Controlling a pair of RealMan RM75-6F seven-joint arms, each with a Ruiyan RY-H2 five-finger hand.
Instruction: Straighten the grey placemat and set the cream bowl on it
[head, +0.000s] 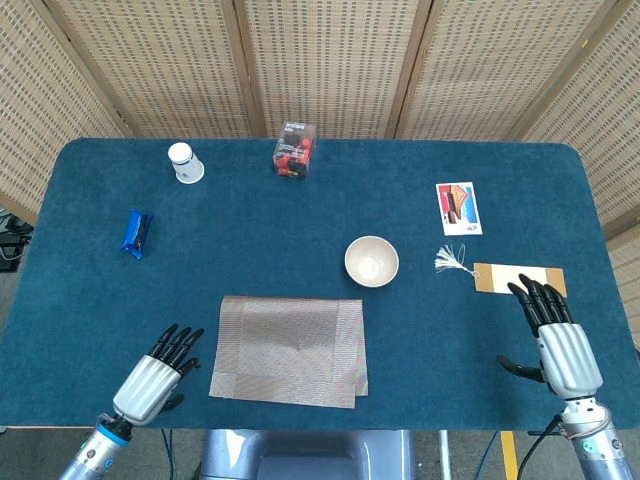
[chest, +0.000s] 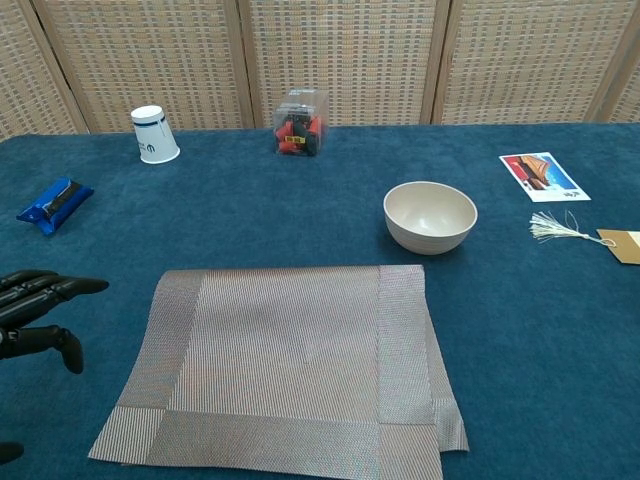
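Observation:
The grey placemat (head: 290, 350) (chest: 285, 365) lies slightly askew on the blue table near the front edge, its right side overlapped by a fold. Beyond its right corner stands the cream bowl (head: 371, 261) (chest: 430, 216), upright and empty. My left hand (head: 155, 378) (chest: 35, 305) hovers just left of the mat with fingers spread, holding nothing. At the table's front right my right hand (head: 555, 335) is open with fingers extended, far from the mat and bowl. It is out of the chest view.
A blue packet (head: 135, 232) lies at the left. At the back stand a white paper cup (head: 184, 162) and a clear box of red items (head: 293, 149). A picture card (head: 458, 208), a white tassel (head: 450, 261) and a tan tag (head: 520, 279) lie at the right.

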